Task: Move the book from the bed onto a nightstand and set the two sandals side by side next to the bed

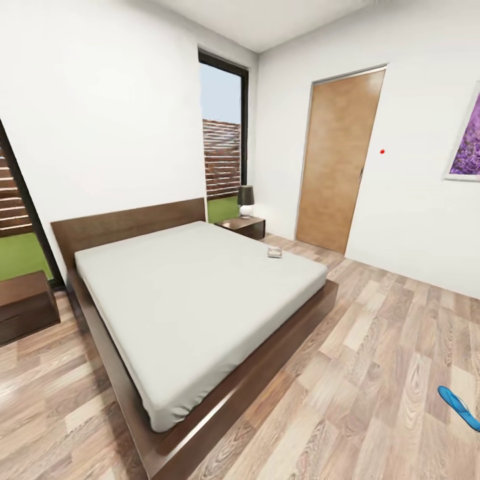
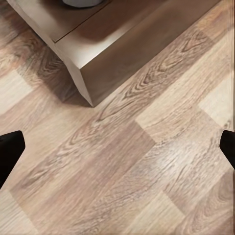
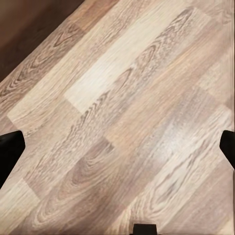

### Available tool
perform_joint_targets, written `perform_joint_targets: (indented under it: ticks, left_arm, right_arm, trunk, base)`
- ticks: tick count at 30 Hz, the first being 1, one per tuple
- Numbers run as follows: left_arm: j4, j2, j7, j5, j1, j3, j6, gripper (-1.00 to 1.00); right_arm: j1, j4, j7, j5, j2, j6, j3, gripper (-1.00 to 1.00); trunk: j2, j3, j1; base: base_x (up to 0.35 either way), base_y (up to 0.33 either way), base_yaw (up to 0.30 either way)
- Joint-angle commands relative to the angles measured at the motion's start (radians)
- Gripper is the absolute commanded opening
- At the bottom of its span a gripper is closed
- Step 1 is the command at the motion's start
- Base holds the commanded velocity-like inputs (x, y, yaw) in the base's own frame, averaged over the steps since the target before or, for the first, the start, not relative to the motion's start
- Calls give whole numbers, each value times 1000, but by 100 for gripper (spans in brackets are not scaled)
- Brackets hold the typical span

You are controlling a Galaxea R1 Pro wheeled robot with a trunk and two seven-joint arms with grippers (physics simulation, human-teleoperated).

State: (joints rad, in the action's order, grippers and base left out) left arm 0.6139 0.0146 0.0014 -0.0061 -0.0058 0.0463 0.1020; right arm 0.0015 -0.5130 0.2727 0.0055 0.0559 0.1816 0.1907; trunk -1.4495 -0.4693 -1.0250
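Observation:
The bed [image 1: 193,300], with a dark wood frame and grey mattress, takes up the middle of the bedroom. The book [image 1: 274,252] lies flat near the mattress's far right edge. One nightstand [image 1: 241,227] stands beyond the bed by the window with a lamp on it, and another dark nightstand [image 1: 23,307] stands at the left. A bright blue sandal [image 1: 459,407] lies on the floor at the lower right, apart from the bed. My left gripper [image 2: 117,152] is open over bare floor near a brown wooden corner [image 2: 112,54]. My right gripper [image 3: 117,147] is open over floor planks.
A closed wooden door [image 1: 339,160] is in the far right wall, with a purple picture [image 1: 467,143] further right. A tall window [image 1: 222,133] is behind the far nightstand. Wood-plank floor [image 1: 373,347] stretches between the bed's right side and the wall.

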Motion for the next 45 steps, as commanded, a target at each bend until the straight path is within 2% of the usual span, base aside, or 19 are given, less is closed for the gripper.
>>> perform_joint_targets:
  ticks: [1,12,45]
  left_arm:
    - [0,1,0,-1,0,3,3,100]
    - [0,1,0,-1,0,3,3,100]
    - [0,1,0,-1,0,3,3,100]
  right_arm:
    - [0,-1,8,1,-1,1,6,100]
    - [0,0,8,1,-1,1,3,100]
    - [0,0,8,1,-1,1,4,100]
  trunk:
    - [0,-1,0]
    - [0,-4,0]
    - [0,-54,0]
  base:
    - [0,0,-257]
    - [0,0,-55]
    - [0,0,0]
